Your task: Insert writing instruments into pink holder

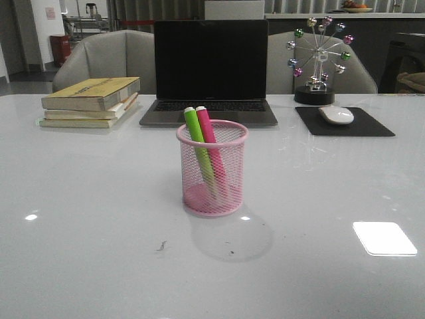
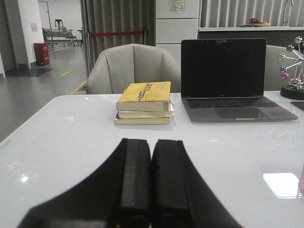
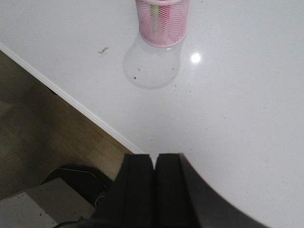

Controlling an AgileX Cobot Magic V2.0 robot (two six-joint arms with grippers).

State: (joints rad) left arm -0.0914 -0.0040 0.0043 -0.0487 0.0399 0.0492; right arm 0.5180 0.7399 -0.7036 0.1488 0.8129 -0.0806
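Observation:
The pink holder (image 1: 212,169) stands upright in the middle of the white table. A lime green marker (image 1: 196,135) and a magenta pink marker (image 1: 207,129) lean side by side inside it, white ends poking above the rim. The right wrist view shows the holder (image 3: 162,21) far from my right gripper (image 3: 154,159), which is shut and empty over the table's near edge. My left gripper (image 2: 151,142) is shut and empty too, high over the table's left side, with no marker near it. Neither gripper appears in the front view.
A stack of books (image 1: 91,101) lies at the back left, a shut-off laptop (image 1: 210,70) behind the holder. A mouse (image 1: 336,114) on a black pad and a ferris-wheel ornament (image 1: 317,63) sit back right. Grey chairs (image 2: 134,69) stand behind the table.

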